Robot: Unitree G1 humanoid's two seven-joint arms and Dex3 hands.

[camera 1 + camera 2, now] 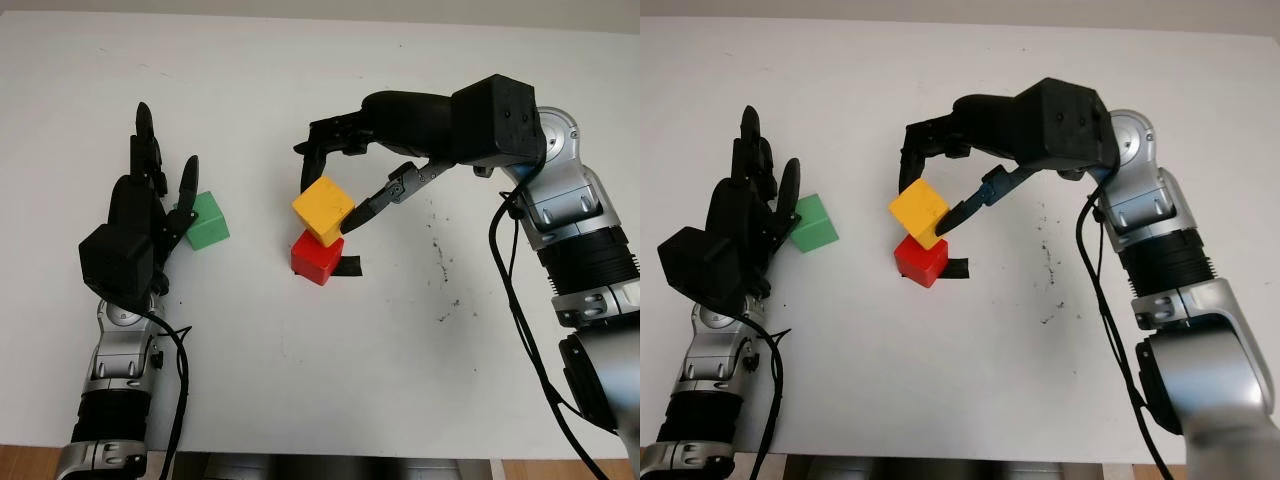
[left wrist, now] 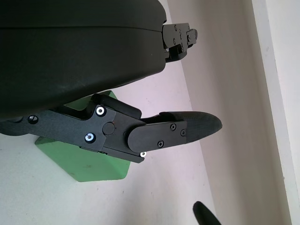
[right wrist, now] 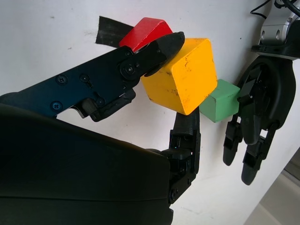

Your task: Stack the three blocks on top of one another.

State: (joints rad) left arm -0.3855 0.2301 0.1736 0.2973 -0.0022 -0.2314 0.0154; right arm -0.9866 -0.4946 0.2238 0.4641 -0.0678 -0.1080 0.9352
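My right hand is shut on the yellow block, pinching it between a thumb and fingers. The yellow block is tilted and sits directly over the red block, which stands on the table's middle; I cannot tell whether the two touch. In the right wrist view a finger and the yellow block hide part of the red block. The green block lies on the table to the left. My left hand is open right beside the green block's left side, holding nothing.
A strip of black tape lies on the white table just right of the red block. Small dark specks mark the table farther right. The table's front edge runs along the bottom.
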